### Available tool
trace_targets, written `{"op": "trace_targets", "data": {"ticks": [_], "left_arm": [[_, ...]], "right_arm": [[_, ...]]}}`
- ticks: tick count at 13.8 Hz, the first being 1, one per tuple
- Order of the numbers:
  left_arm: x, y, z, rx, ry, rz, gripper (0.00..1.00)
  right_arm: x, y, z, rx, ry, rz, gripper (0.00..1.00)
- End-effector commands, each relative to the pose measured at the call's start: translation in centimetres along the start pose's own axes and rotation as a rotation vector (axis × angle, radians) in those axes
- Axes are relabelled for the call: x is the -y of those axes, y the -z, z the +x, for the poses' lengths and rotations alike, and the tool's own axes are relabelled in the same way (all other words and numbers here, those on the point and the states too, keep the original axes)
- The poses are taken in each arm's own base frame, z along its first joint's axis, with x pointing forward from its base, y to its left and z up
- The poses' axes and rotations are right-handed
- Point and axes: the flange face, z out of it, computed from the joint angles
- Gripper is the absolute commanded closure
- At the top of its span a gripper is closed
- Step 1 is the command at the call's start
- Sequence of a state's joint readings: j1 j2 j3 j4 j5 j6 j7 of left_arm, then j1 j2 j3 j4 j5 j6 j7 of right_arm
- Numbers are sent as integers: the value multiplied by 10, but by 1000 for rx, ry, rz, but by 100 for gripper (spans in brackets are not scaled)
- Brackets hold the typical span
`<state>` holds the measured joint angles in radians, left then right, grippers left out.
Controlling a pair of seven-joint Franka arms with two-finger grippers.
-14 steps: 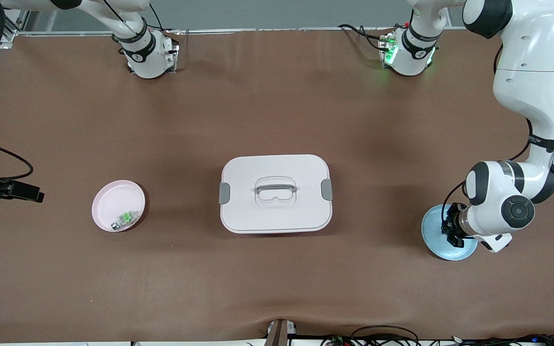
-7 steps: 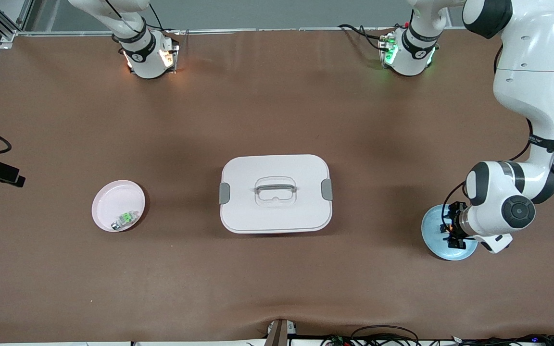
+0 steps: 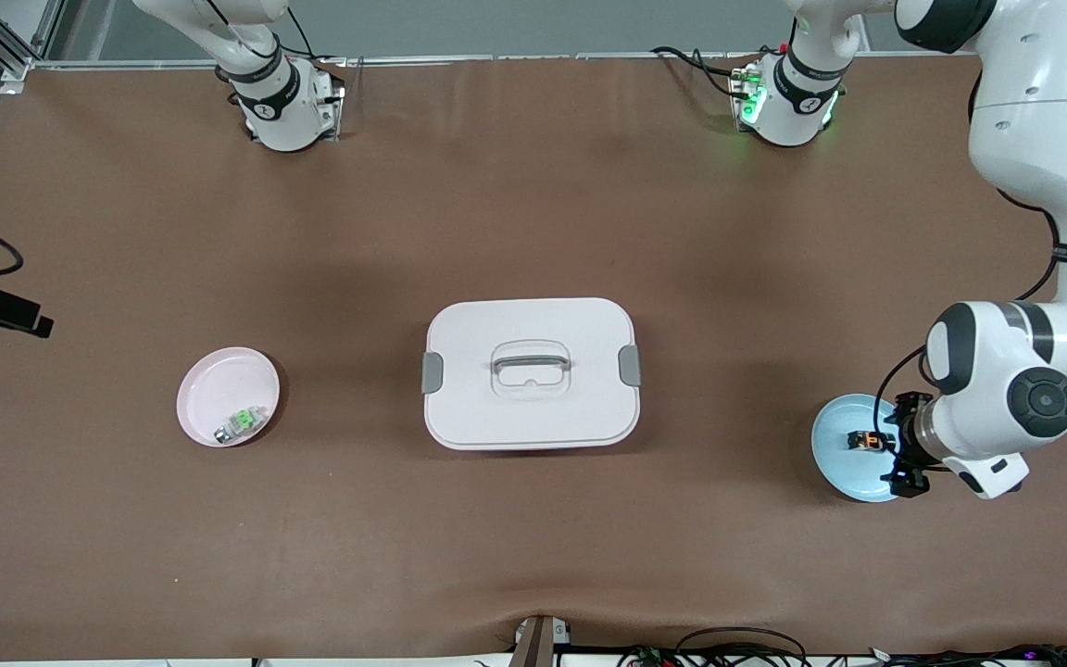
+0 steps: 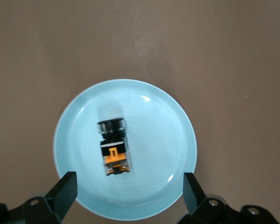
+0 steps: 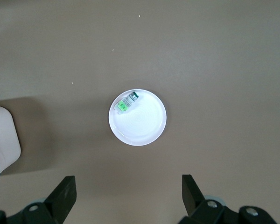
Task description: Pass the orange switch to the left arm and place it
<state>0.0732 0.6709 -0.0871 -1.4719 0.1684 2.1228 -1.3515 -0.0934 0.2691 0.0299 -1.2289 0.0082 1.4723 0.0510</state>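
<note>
The left tool had just let go and lifted, fingers spread wide, leaving the orange switch lying on the blue plate. The right tool hung open above the pink plate. The transfer looked complete, the box untouched.

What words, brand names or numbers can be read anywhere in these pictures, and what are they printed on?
No text can be read in any view.
Left arm: a black band on its forearm bears small print, too small to read.
Arm bases at the table's edge: small round markings, not legible.
Box, blue plate, pink plate, orange switch: no lettering seen.
</note>
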Motion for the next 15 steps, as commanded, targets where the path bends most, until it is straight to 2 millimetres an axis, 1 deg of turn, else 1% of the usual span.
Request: {"op": "trace_targets", "data": {"ticks": [1, 3, 5, 7, 8, 9, 10, 12, 15], "left_arm": [[18, 41, 8, -12, -150, 55, 0], [29, 64, 13, -4, -256, 89, 0], [42, 88, 26, 4, -367, 104, 0], [49, 105, 26, 14, -502, 111, 0], [51, 118, 27, 9, -551, 95, 0], [54, 131, 26, 4, -601, 78, 0], [60, 145, 26, -3, -639, 65, 0], [74, 168, 18, -19, -718, 53, 0], [90, 201, 5, -8, -754, -5, 0]], "right_arm": [[-2, -7, -41, -1, -5, 11, 0], [-2, -5, -43, -1, -11, 11, 0], [-2, -2, -45, 9, -15, 11, 0], [-2, 2, -48, 4, -16, 11, 0], [-2, 5, -49, -2, -18, 11, 0], [-2, 6, -50, -2, -18, 12, 0], [-1, 10, -53, -8, -16, 15, 0], [2, 12, -55, -5, -13, 15, 0], [7, 14, -54, -16, -5, 37, 0]]}}
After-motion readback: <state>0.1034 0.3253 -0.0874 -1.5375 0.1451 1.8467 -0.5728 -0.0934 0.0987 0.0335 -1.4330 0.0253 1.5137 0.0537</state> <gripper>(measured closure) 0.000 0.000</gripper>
